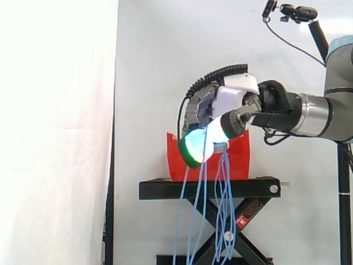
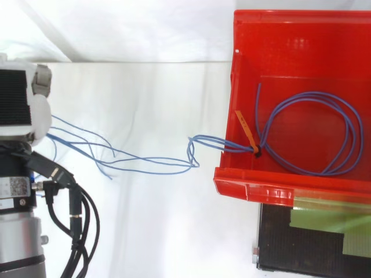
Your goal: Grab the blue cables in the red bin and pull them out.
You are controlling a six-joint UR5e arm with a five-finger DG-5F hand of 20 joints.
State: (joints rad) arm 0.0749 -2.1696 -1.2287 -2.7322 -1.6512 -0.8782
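White curtain (image 1: 55,110) behind, blue cables (image 1: 225,193) cut off below, thin strands gripped in your curled hand (image 1: 229,102), coil in bin (image 2: 249,185).

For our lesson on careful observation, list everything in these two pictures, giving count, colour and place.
bin: one, red, on the stand.
blue cables: several thin strands, too tangled to count; a tied loop lies in the bin, and loose strands run over its front wall to the hand and hang below it.
tie: one, orange, round the loop near the bin's front wall.
stand: one, black, under the bin.
curtain: white, behind everything.
arm: one, grey and silver, entering from the right in the side view.
hand: one, white and grey with glowing green-white pads, curled round the cables in front of the bin.
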